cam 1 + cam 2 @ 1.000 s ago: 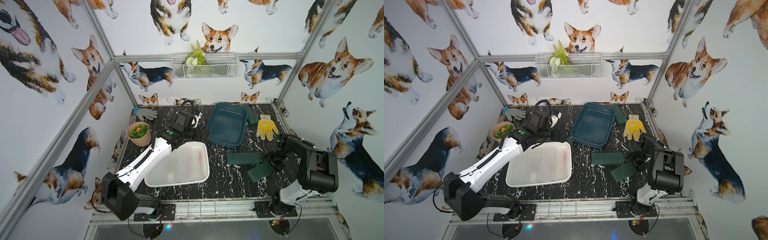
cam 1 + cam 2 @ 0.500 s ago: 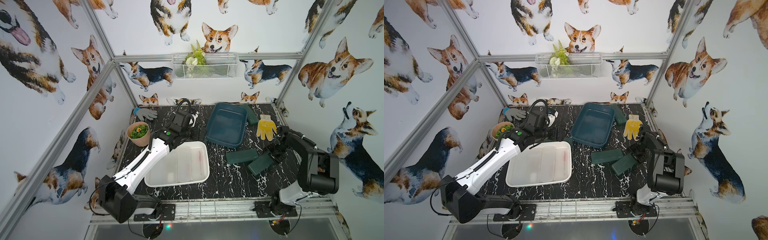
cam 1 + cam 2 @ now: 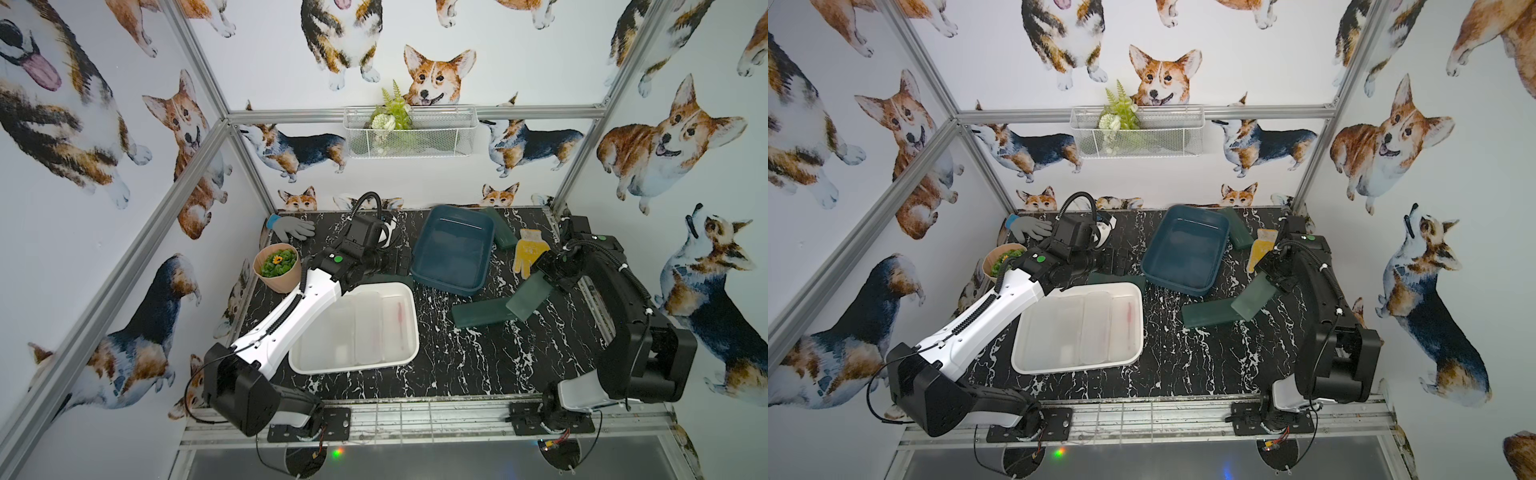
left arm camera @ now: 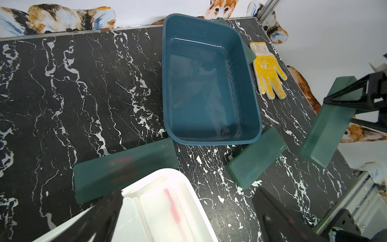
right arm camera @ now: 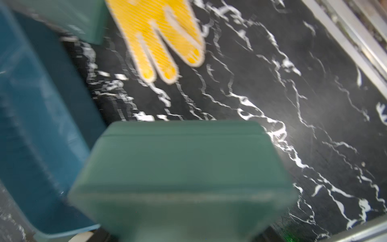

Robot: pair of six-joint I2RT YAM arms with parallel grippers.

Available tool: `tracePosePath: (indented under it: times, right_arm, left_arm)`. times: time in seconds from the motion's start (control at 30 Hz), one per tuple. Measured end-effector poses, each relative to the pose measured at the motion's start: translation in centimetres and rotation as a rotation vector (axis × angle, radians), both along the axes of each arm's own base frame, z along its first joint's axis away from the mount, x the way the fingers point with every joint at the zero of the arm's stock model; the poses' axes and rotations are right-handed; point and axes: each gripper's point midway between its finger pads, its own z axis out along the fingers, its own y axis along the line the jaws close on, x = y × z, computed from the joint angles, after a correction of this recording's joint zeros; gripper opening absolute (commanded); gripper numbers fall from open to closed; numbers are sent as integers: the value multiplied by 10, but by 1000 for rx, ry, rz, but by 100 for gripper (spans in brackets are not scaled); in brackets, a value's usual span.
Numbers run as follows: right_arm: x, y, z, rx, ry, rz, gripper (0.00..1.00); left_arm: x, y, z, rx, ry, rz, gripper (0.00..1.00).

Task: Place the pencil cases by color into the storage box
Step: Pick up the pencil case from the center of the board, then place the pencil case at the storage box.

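Pencil case [image 3: 530,297], dark green, hung tilted in the right gripper's [image 3: 550,275] clamp, above a second green case [image 3: 478,313] beside the blue box [image 3: 448,287]. Carrying step, likely; next it needed swinging over that box, then release. Left gripper [image 4: 188,211] gaped wide, empty.

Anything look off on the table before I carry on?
The blue storage box sits askew, its far corner seemingly propped on a dark green pencil case. Nothing looks spilled or damaged.
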Motion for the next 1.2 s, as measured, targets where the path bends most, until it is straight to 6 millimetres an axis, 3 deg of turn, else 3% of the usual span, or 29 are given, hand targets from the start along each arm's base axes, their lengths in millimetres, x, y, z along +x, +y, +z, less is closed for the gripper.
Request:
tracePosePath:
  times: [0.17, 0.33, 0.63, 0.97, 1.2]
  right_arm:
    - [38, 36, 29, -9, -82, 148, 50]
    - [76, 78, 46, -12, -145, 306, 50]
    - [135, 149, 64, 19, -258, 569, 50]
    - [153, 196, 52, 33, -294, 778, 50]
    - [159, 206, 51, 10, -323, 855, 50]
  left_arm:
    - [13, 12, 5, -10, 19, 58, 100]
    - [24, 43, -4, 8, 85, 176, 100]
    - [11, 88, -35, -22, 246, 358, 100]
    - [-5, 99, -40, -74, 325, 408, 100]
    - [-14, 100, -40, -81, 350, 409, 100]
